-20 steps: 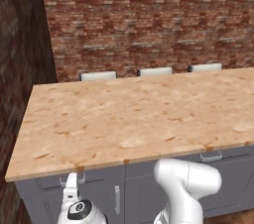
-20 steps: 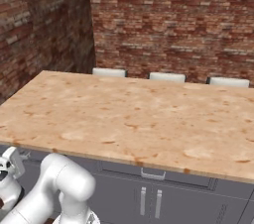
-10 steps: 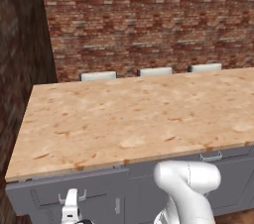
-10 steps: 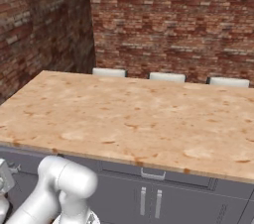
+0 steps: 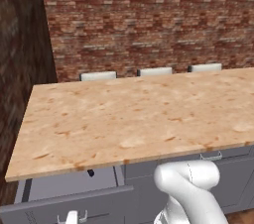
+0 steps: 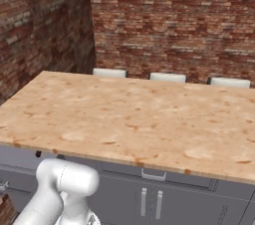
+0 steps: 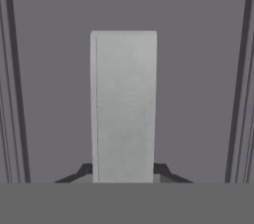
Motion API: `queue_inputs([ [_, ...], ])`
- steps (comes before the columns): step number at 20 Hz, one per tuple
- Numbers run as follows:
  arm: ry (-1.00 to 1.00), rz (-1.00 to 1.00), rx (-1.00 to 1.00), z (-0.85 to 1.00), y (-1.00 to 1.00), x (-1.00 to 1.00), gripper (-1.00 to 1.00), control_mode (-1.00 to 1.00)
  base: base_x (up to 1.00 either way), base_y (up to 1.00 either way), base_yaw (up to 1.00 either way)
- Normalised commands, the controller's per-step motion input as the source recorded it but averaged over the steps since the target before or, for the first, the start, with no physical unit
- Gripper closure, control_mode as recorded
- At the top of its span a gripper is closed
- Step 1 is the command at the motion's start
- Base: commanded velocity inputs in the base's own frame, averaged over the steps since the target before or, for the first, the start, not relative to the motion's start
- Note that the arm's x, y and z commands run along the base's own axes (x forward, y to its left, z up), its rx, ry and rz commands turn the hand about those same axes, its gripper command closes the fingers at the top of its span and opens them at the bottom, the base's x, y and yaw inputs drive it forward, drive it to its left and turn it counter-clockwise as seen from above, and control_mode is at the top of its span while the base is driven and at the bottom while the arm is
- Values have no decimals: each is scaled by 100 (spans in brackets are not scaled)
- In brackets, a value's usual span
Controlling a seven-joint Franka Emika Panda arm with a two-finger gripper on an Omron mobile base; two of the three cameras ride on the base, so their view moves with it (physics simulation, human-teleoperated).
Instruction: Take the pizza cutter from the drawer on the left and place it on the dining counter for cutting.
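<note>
The drawer (image 5: 64, 203) at the lower left stands pulled partly out from under the dining counter (image 5: 134, 114) (image 6: 129, 119), its grey floor bared. My gripper (image 5: 72, 217) sits at the bottom edge on the drawer's silver bar handle (image 7: 124, 106). In the hand view that bar stands upright between my dark fingertips (image 7: 83, 171), which are shut on it. A small black tip (image 5: 91, 172) pokes out at the counter's edge inside the drawer, possibly the pizza cutter's handle. The rest of it is hidden under the slab.
Three white stool backs (image 5: 97, 76) (image 6: 167, 77) line the counter's far side before a brick wall. A second drawer with a silver handle (image 5: 211, 157) (image 6: 153, 174) lies to the right. Tall grey doors with vertical handles (image 6: 150, 202) sit below it.
The drawer has slid out toward me, baring its inside. My hand has drawn back and down with the handle, almost leaving the left base view.
</note>
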Motion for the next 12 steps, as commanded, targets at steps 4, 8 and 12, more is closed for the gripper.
queue_inputs([
  [4, 0, 0, 0, 0, 0, -83, 100, -100, 0, 0, 0],
  [8, 0, 0, 0, 0, 0, -80, 100, -100, 0, 0, 0],
  [12, 0, 0, 0, 0, 0, -72, 100, -100, 0, 0, 0],
])
